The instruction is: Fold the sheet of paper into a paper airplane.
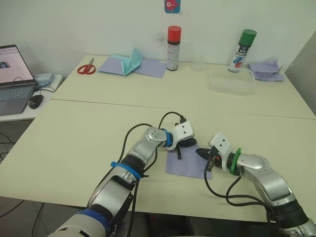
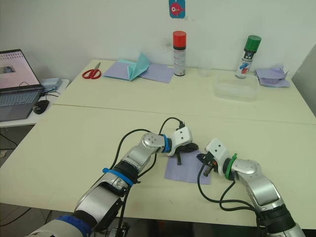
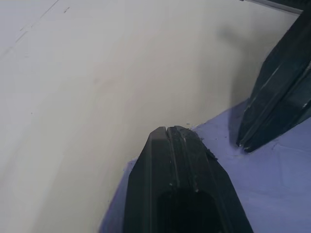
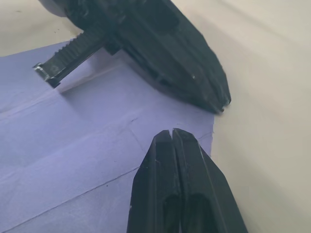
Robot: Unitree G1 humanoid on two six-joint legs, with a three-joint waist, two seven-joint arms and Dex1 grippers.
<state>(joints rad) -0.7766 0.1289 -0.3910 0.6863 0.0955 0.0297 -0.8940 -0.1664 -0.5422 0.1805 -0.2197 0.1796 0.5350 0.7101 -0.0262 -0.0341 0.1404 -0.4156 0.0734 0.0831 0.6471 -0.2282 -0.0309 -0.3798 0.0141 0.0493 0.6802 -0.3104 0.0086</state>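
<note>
Both claws are set down at the sheet of paper, which lies flat on the cream surface near its front edge. The left claw rests at the far edge of the sheet, and in its wrist view its two black fingers are pressed together with no gap, their tips at the border between the paper and the bare surface. The right claw is placed at the sheet's far right corner, and its fingers are likewise closed against each other, holding nothing, with their tips over the paper beside its edge. The left claw is seen in the right wrist view lying across the sheet just beyond those tips.

The sheet is thin lavender paper, roughly rectangular with its far right corner folded over. Straight creases are seen running across it in the right wrist view, with a shorter crease crossing them. Whether the sheet's long axis runs toward the wall or across the surface cannot be told from the head views, since part of it is covered by the claws.

Far beyond the sheet, by the wall, a red-capped spray can, a green-capped spray can, red scissors, a teal tent-shaped paper and a clear plastic container are seen.
</note>
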